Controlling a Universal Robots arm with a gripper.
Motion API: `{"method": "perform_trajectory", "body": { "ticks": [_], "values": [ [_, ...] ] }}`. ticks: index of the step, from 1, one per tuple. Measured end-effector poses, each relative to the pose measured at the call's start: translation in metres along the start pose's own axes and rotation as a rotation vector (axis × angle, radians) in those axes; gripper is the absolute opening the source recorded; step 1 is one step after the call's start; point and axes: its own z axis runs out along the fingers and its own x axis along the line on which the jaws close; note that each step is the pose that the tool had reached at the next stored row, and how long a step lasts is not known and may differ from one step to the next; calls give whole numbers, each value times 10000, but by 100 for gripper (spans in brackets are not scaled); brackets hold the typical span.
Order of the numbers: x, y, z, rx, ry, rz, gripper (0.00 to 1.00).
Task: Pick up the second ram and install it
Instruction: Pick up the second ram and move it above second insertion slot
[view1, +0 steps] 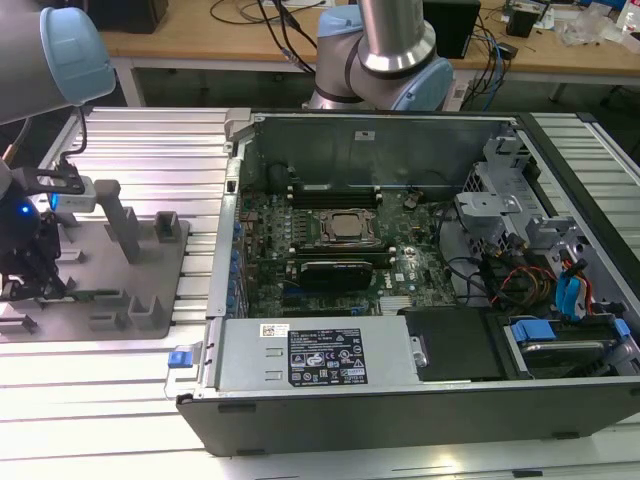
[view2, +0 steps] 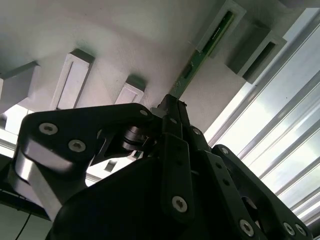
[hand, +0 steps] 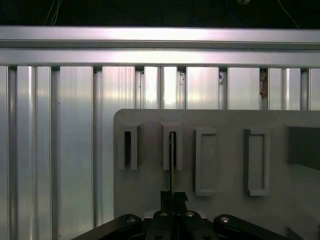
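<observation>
The second ram (hand: 171, 160) is a thin green stick seen edge-on, one end standing in a slot of the grey fixture plate (hand: 225, 150). In the second wrist view the second ram (view2: 192, 65) runs from the fingertips up into the slotted holder. My gripper (hand: 173, 197) is shut on its near end, with the black fingers (view2: 175, 125) pressed against both faces. At the exterior view's left, the gripper (view1: 35, 285) sits low over the fixture plate (view1: 150, 285), and the second ram (view1: 85, 293) lies along it. The open computer case (view1: 400, 250) stands to the exterior view's right.
Inside the case are the silver CPU socket (view1: 348, 227), dark memory slots (view1: 335, 192) behind it and a black expansion card (view1: 345, 272) in front. Grey posts (view1: 122, 230) rise from the fixture plate. The ribbed aluminium table (hand: 60, 150) surrounds the plate.
</observation>
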Motion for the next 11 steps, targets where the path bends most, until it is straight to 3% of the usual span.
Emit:
{"method": "perform_trajectory", "body": {
  "ticks": [11],
  "values": [
    [-3,-1,-149,0,0,0,9]
  ]
}}
